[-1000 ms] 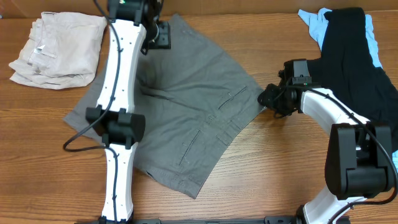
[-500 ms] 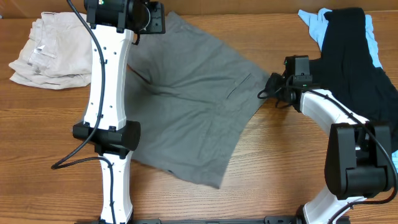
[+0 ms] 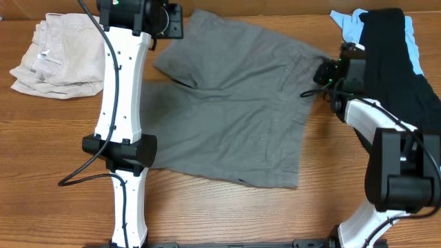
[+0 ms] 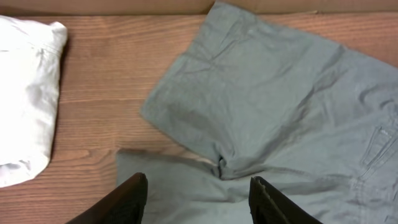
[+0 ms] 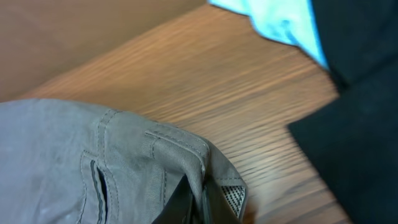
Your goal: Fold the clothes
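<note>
The grey shorts [image 3: 234, 110] lie spread across the middle of the table, waistband toward the right, one leg bunched at the crotch near the far edge. My right gripper [image 3: 322, 71] is shut on the waistband corner of the shorts [image 5: 155, 155], fabric pinched between its fingers [image 5: 202, 202], at the right far side. My left gripper [image 4: 196, 196] is open and empty, hovering above the left leg of the shorts [image 4: 261, 93]; in the overhead view it is at the far left of the shorts [image 3: 169, 24].
A folded cream-beige garment [image 3: 62, 52] lies at the far left and shows in the left wrist view [image 4: 25, 93]. A black garment [image 3: 396, 62] over a light-blue one [image 3: 344, 21] lies at the far right, close to my right gripper.
My right gripper has pulled the waistband corner to the right and away, turning and stretching the shorts flatter. My left arm has lifted almost straight up.
</note>
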Action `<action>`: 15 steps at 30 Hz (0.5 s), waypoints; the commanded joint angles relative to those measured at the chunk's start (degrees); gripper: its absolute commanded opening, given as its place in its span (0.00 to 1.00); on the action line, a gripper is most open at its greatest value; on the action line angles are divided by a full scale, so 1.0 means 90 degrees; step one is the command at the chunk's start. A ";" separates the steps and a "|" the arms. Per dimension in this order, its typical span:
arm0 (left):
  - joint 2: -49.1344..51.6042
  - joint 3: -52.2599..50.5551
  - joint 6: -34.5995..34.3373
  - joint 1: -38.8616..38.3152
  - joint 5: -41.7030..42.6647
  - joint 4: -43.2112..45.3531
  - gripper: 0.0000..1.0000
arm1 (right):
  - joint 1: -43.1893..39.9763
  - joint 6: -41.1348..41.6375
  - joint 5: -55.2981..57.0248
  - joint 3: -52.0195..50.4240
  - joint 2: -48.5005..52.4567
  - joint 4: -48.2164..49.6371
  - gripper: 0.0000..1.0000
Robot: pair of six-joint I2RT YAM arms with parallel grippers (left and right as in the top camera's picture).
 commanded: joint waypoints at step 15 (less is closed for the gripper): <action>-0.0639 -0.0117 0.0432 0.0002 -0.0177 -0.0257 0.59 | -0.0027 0.0005 -0.1719 0.1124 -0.2232 -0.2905 1.00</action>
